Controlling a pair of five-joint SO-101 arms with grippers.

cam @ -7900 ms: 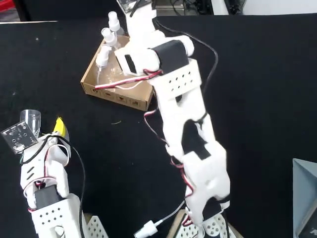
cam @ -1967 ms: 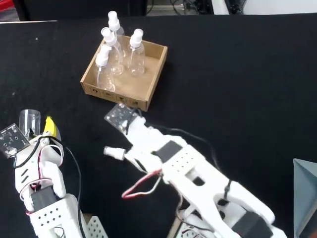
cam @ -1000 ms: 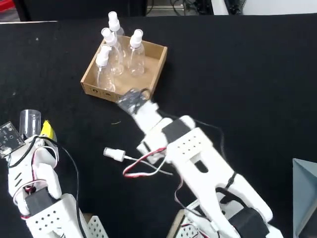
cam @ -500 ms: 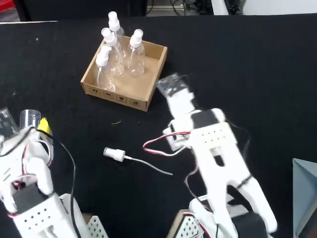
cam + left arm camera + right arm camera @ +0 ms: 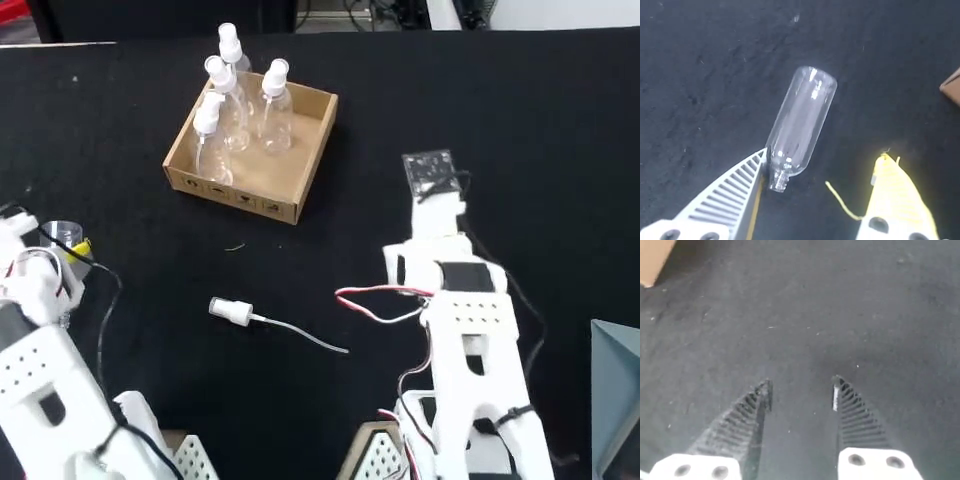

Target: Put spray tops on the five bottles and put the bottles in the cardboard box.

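High view, from the left: the left arm sits at the table's edge, and beside it is the fifth clear plastic bottle (image 5: 62, 235), with no spray top. The left wrist view shows the left gripper (image 5: 824, 154) spread wide. Its white ribbed finger (image 5: 747, 175) is above the bottle's shoulder next to the bare neck, and the yellow finger (image 5: 895, 195) stands apart from it. The bottle lies on the black table cloth (image 5: 520, 100).

Further right is the shallow cardboard box (image 5: 235, 195), holding four capped bottles (image 5: 275, 100) upright. In front of it the last white spray top (image 5: 230, 310) lies flat with its thin tube trailing rightward.

The right gripper (image 5: 801, 390) is open and empty over bare cloth, well apart from the spray top.

I judge the main risk to be the unclamped bottle. Closing off-centre could push it away or roll it. The long tube could also bend or miss the narrow neck if the top is picked up askew.
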